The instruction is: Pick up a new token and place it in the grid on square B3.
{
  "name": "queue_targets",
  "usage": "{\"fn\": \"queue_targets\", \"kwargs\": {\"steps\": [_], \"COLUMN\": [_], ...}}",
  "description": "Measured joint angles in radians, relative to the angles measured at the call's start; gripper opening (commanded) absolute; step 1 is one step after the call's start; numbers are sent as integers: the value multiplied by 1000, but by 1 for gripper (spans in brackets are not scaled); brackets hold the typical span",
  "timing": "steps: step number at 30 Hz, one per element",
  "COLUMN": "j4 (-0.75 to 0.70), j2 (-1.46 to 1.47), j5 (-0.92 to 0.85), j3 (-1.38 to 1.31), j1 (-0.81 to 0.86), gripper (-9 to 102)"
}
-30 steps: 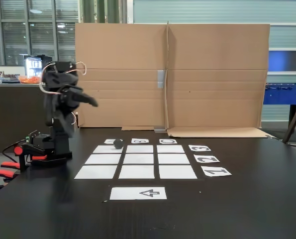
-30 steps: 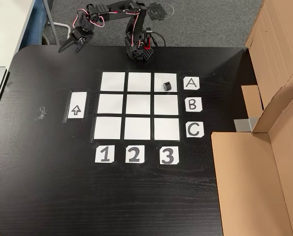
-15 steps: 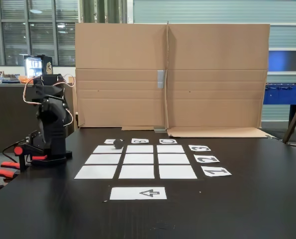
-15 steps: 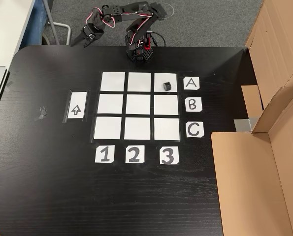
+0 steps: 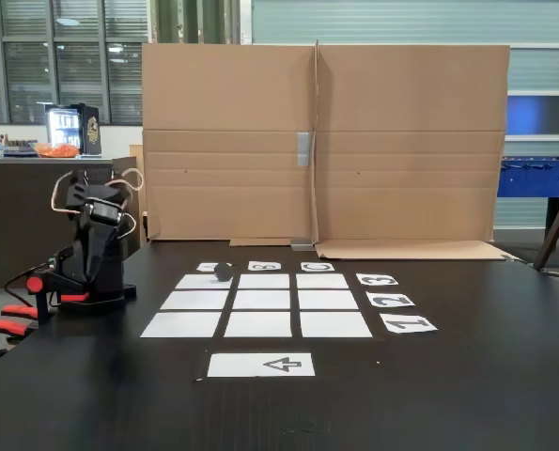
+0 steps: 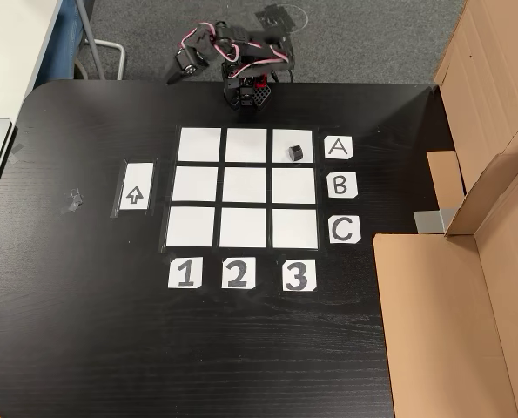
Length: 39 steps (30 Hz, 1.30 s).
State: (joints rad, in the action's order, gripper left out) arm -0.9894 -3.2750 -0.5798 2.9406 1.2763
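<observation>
Token (image 6: 296,153) alone on the grid (image 6: 245,187) by card A (image 6: 339,148); claw (image 6: 175,77) off-table, its state unclear.

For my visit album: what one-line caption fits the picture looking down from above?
Folded robot arm behind a nine-square paper grid, one black token sitting on square A3.

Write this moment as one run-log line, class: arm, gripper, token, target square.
arm: folded back over its base | gripper: beyond table edge, jaw state unclear | token: resting on A3 | square B3: vacant | grid: holds one token
</observation>
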Motion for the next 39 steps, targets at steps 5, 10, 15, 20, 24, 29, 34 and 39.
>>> {"fn": "queue_targets", "kwargs": {"steps": [5,10,15,20,24,29,34,39], "j4": [-14,-14,-14,-14,-14,-14,-14,-14], "j2": [-38,-44,-48,-48,-48,-48,-48,-48], "j5": [0,0,0,0,0,0,0,0], "j3": [43,83,91,91,91,91,91,91], "j1": [-2,-18,-29,-29,-29,-34,-34,-34], "gripper": [0,0,0,0,0,0,0,0]}}
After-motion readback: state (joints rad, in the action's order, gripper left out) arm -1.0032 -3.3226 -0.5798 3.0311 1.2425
